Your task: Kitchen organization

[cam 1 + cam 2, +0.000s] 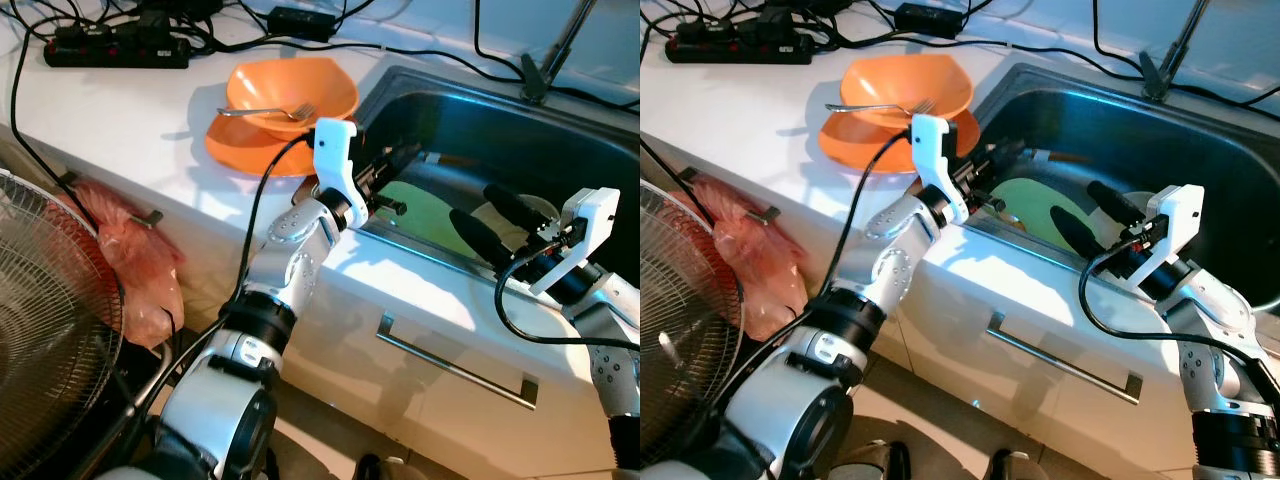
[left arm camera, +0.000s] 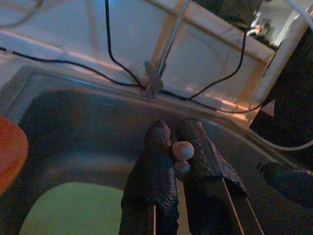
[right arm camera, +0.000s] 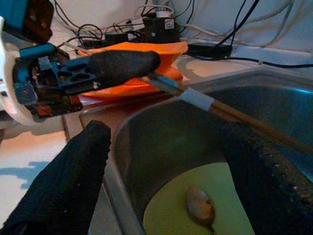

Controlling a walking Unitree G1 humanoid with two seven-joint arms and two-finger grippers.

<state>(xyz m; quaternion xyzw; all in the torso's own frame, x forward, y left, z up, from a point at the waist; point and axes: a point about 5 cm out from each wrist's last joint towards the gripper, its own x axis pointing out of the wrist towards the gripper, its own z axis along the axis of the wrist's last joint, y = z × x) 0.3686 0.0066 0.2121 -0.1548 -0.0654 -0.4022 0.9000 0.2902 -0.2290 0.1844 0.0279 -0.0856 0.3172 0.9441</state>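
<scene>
Reaching over the near rim of the steel sink (image 1: 560, 150), the left end effector (image 1: 392, 170) pinches a pair of slim wooden chopsticks (image 3: 205, 100) with a pale band. Below them a flat, pale green plate (image 1: 1035, 205) lies in the basin, a spoon (image 3: 200, 205) resting on it. The right end effector (image 1: 492, 218) hangs spread wide over the sink. On the white desk (image 1: 130, 115), just beside the sink, a glossy orange bowl sits on an orange plate, a metal fork (image 1: 268, 113) across the bowl.
</scene>
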